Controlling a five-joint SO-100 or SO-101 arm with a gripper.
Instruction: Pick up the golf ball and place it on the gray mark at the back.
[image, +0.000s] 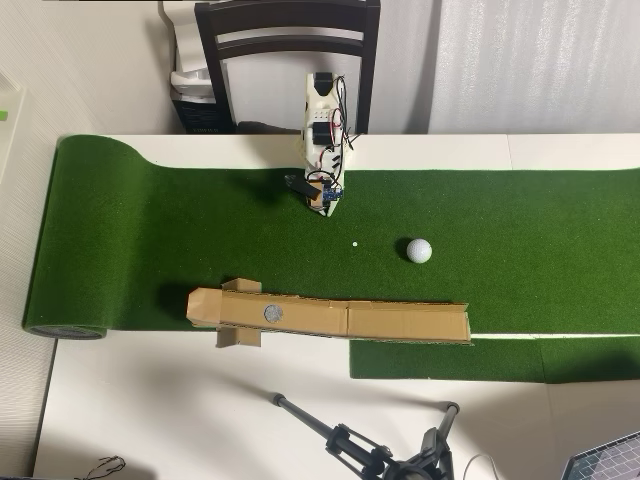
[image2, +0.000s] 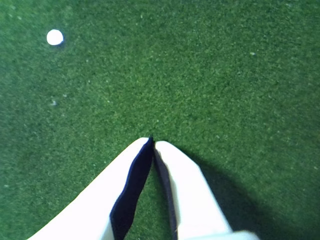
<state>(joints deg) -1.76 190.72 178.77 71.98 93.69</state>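
The golf ball (image: 419, 250) rests on the green mat (image: 150, 230), in the overhead view to the right of the gripper (image: 328, 209) and clear of it, with bare turf between. The gray mark (image: 272, 313) sits on the cardboard ramp (image: 340, 318) along the mat's lower edge, to the left of the ball and well apart from it.

In the wrist view the two white fingers (image2: 185, 190) meet at their tips with only a dark seam between them; we judge the jaws together and holding nothing.

The step in hand is the approach. We would swing the arm toward the ball, part the jaws before descending, and bring them down so that they straddle the ball at its widest, closing gently, since a round ball on turf may roll off at a glancing touch. We would lift it high enough to clear the ramp's raised side before carrying it to the mark.

A small white dot (image: 354, 243) lies on the mat between gripper and ball. The white spot (image2: 54, 37) at upper left of the wrist view is likely this dot and not the ball, but we cannot confirm it, as the spot is too small and blurred to show dimples. The ball itself does not appear in the wrist view. The gripper's tip is foreshortened from overhead, so its height above the mat cannot be told. The arm's base is partly hidden against the chair (image: 288, 40).
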